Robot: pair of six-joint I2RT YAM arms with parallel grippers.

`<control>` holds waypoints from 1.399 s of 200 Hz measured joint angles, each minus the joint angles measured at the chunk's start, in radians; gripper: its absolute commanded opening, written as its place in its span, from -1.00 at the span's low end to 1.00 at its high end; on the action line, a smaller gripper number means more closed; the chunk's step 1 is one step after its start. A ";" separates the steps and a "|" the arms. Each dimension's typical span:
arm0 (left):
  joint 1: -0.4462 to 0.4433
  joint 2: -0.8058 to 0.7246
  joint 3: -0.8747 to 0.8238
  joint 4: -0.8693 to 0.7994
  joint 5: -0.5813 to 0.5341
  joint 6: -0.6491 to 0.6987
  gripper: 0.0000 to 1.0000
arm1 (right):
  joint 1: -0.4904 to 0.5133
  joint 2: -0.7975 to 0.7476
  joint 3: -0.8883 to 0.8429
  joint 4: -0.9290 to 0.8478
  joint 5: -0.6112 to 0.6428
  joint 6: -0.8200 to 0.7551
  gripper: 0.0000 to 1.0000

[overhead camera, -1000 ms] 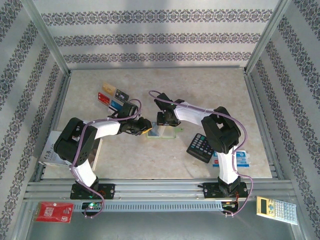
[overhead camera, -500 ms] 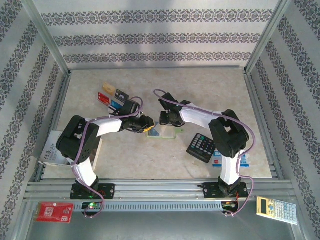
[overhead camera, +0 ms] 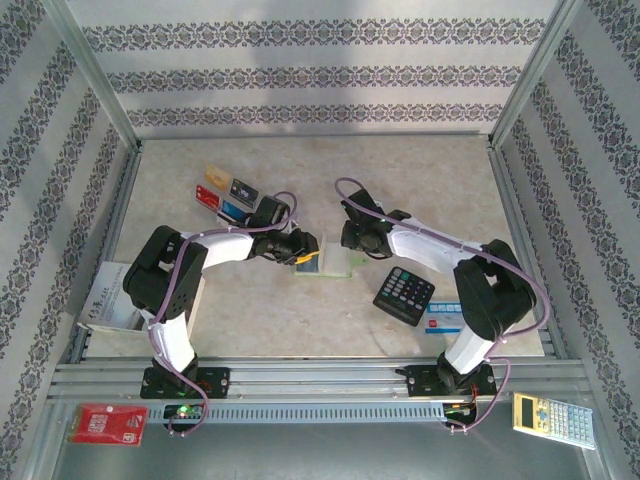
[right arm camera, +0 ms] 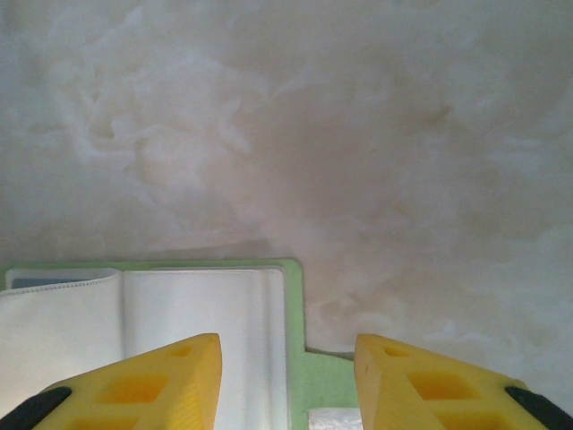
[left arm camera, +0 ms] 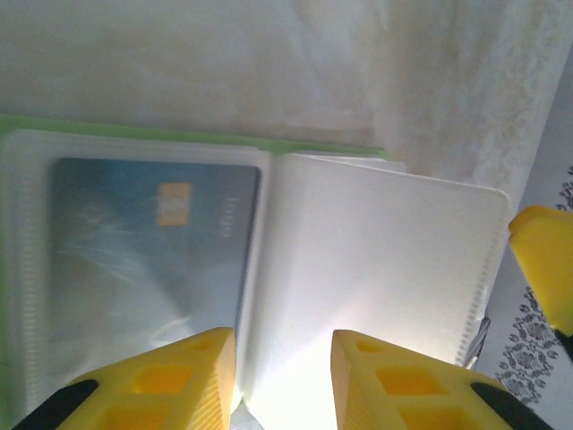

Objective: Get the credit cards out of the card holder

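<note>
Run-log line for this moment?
left end effector: open over card holder | right end effector: open at its edge | blue card: not yet out

Top view: fixed high behind the arm bases, looking down over the whole table (overhead camera: 300, 310), with the holder (overhead camera: 335, 266) mid-frame. Left wrist view: very near, facing down onto the open holder. Right wrist view: equally near, holder at lower left, bare table above. All three views share the holder.

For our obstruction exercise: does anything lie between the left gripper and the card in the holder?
Only the clear sleeve of the holder, covering the card; the left gripper is open at its near edge.
</note>
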 measured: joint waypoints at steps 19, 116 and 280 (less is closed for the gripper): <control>-0.024 0.012 0.029 0.001 0.007 0.000 -0.37 | -0.016 -0.046 -0.026 0.027 0.001 0.011 -0.11; -0.056 0.116 0.118 -0.052 -0.008 0.013 -0.55 | -0.045 -0.084 -0.102 0.187 -0.113 0.037 -0.13; 0.084 -0.114 0.088 -0.330 -0.232 0.125 -0.34 | -0.057 -0.028 -0.120 0.369 -0.446 0.127 -0.16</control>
